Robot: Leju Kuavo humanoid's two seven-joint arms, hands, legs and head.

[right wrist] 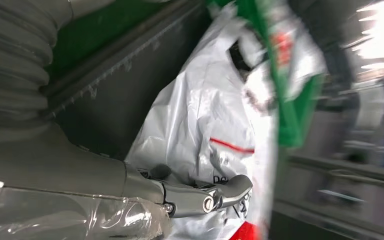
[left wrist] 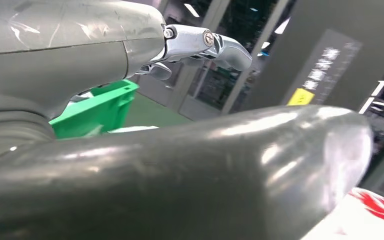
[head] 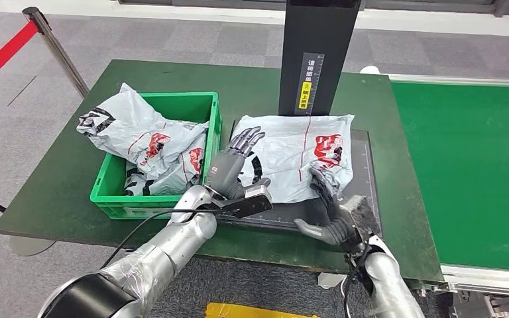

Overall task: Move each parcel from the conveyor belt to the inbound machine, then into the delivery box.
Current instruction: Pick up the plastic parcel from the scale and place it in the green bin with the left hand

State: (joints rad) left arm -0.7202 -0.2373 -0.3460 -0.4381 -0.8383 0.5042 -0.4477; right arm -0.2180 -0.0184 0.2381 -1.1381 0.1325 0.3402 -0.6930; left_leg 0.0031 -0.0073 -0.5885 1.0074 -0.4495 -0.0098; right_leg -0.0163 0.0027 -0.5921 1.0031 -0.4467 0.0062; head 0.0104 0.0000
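Note:
A white-grey parcel [head: 291,156] with red and black print lies flat on the inbound machine's dark platform [head: 366,169], in front of its black column [head: 318,53]. My left hand [head: 235,159] is held with straight fingers at the parcel's left edge, next to the green delivery box [head: 172,101]. My right hand [head: 328,205] touches the parcel's near right corner with spread fingers, thumb out to the side. Neither hand grips it. The right wrist view shows the parcel [right wrist: 195,125] on the platform [right wrist: 105,100] beyond my right hand [right wrist: 80,190]. The left wrist view shows my left hand [left wrist: 130,150], the parcel's corner [left wrist: 375,215] and the box [left wrist: 105,107].
Several parcels [head: 132,129] are heaped in the delivery box, one hanging over its far left rim. The green conveyor belt [head: 464,165] runs along the right. A stanchion [head: 56,46] with a red strap stands at the far left. The green table [head: 59,179] has bare room left of the box.

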